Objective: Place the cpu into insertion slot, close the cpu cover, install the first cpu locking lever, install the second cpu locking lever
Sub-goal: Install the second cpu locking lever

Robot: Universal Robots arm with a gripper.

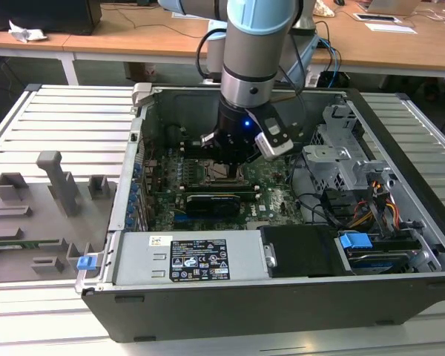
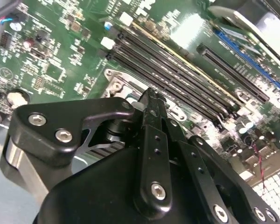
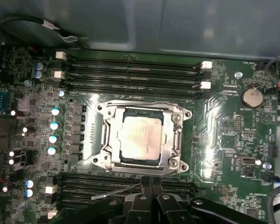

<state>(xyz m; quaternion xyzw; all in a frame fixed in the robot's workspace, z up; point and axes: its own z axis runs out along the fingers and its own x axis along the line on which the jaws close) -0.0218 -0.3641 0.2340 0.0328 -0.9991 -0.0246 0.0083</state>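
I'm right over the motherboard [image 3: 233,140] now, arm plunged into the open computer case [image 1: 400,215], gripper [image 3: 147,184] hanging just off one edge of the insertion slot [image 3: 105,158]. In the first wrist view the cpu [image 3: 141,136] sits flat and square in that slot, pale face up, and the cpu cover [image 3: 178,135] lies down around it, its window framing the chip. So chip in, cover down, by my reading.

The jaws look pinched together to a narrow tip and I see nothing held between them. That tip sits at the socket's edge on the side of the memory slots [image 3: 130,189], with the chip just beyond it, straight ahead of the jaws.

A thin silvery lever [image 3: 115,192] lies slanted across those memory slots, just beside the tip, its long axis running roughly along the socket's edge. I judge that's one of the locking levers, not yet latched.

Around it: another bank of memory slots on the socket's far side, a row of capacitors [image 3: 54,131] along one flank, a coin battery [image 3: 252,97] well apart. In the exterior view, cables [image 1: 371,211] and the drive cage [image 1: 337,152] crowd the right; the grey fixture tray [image 1: 37,215] sits on the table [image 1: 67,111] to the left.
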